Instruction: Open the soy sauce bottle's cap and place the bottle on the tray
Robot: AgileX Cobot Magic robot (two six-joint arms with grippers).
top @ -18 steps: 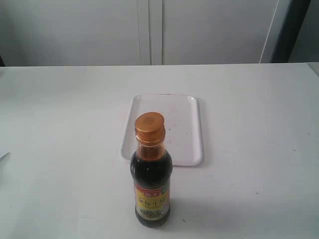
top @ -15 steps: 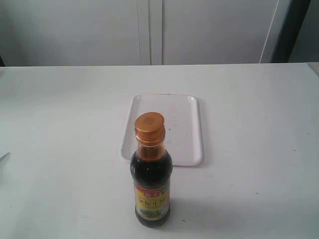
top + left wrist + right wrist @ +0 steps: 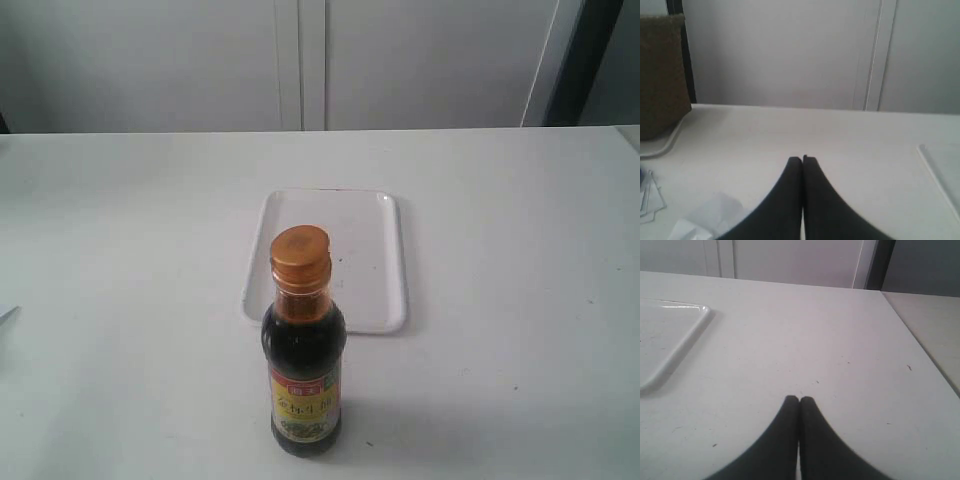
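Note:
The soy sauce bottle (image 3: 305, 370) stands upright on the white table near the front edge, dark liquid inside and a yellow label low on it. Its orange-gold cap (image 3: 300, 256) sits closed on the neck. Just behind it lies the white tray (image 3: 370, 255), with nothing on it; a corner of the tray (image 3: 670, 335) shows in the right wrist view and an edge of the tray (image 3: 940, 170) in the left wrist view. Neither arm appears in the exterior view. My left gripper (image 3: 802, 159) is shut on nothing. My right gripper (image 3: 799, 399) is also shut on nothing, above bare table.
White cabinet doors (image 3: 300, 60) stand behind the table. In the left wrist view a brown box (image 3: 662, 75) and a white cable sit at the table's far side, with crumpled paper (image 3: 710, 215) near the fingers. The table's edge (image 3: 920, 350) runs beside the right gripper.
A small pale thing at the exterior view's left edge has slipped a little lower. The bottle and tray have not moved.

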